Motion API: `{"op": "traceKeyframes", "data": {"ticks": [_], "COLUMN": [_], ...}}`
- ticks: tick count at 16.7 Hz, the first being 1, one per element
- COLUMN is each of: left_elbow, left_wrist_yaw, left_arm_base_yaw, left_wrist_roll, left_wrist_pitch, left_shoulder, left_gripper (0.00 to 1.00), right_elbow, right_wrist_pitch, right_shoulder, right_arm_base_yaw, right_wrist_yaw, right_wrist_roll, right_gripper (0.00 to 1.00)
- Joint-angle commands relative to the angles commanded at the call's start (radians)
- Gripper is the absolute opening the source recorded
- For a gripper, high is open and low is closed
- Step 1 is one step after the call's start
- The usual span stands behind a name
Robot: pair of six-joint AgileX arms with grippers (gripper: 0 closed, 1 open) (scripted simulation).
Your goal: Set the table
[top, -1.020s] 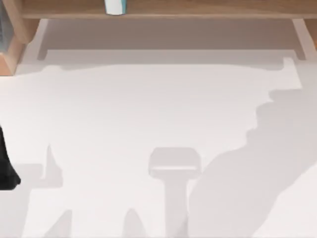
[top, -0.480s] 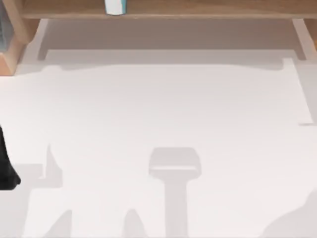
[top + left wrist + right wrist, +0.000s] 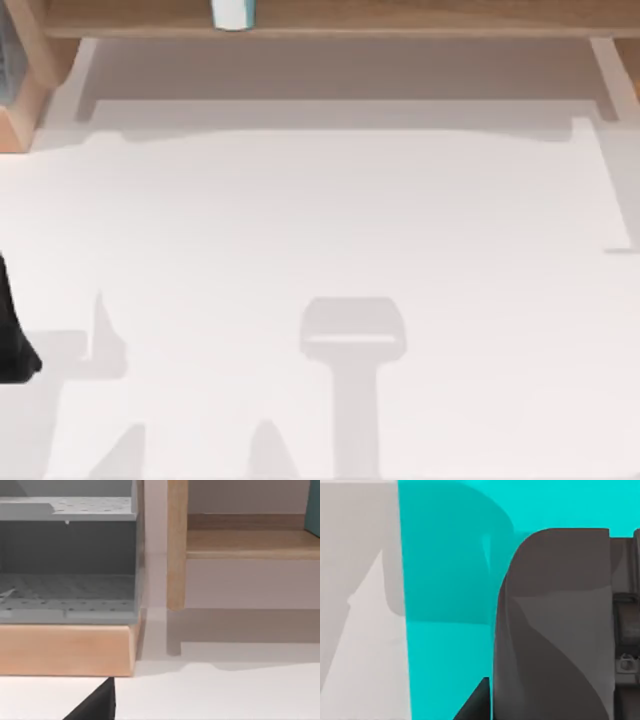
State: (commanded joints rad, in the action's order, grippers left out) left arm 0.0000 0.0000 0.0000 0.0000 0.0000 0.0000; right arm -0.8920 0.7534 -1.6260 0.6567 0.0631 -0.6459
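Resting at the near left edge of the top view, a dark part of the left arm [image 3: 12, 340] sits low over the table [image 3: 330, 230]; whether its pincer is spread or pressed together I cannot tell. I judge it parked here so the middle is kept free.

That white table spreads across the whole top view, bare but for shadows, so either arm has wide room to move before any edge.

Close before the right wrist camera stands a dark grey rounded body [image 3: 555, 630] against a turquoise surface [image 3: 445, 580]. What they are, and the right pincer's state, I cannot tell.

Farther back, the light-brown wooden shelf frame [image 3: 330, 20] closes the far edge, its uprights standing on the table and narrowing any approach. On its board stands a white and teal container [image 3: 232, 13]. Beside the left upright, a grey perforated rack [image 3: 67, 560] sits on a wooden base.
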Motion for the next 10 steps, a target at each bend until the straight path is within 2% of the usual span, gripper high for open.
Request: {"op": "traceKeyframes", "data": {"ticks": [10], "left_elbow": [0.0], "left_wrist_yaw": [0.0], "left_arm_base_yaw": [0.0], "left_wrist_roll": [0.0], "left_wrist_pitch": [0.0], "left_shoulder": [0.0], "left_gripper": [1.0], "right_elbow": [-0.01], "right_wrist_pitch": [-0.004], "right_shoulder": [0.002], "right_arm_base_yaw": [-0.005], "right_wrist_yaw": [0.002], "right_wrist_roll": [0.001], "right_gripper": [0.0]}}
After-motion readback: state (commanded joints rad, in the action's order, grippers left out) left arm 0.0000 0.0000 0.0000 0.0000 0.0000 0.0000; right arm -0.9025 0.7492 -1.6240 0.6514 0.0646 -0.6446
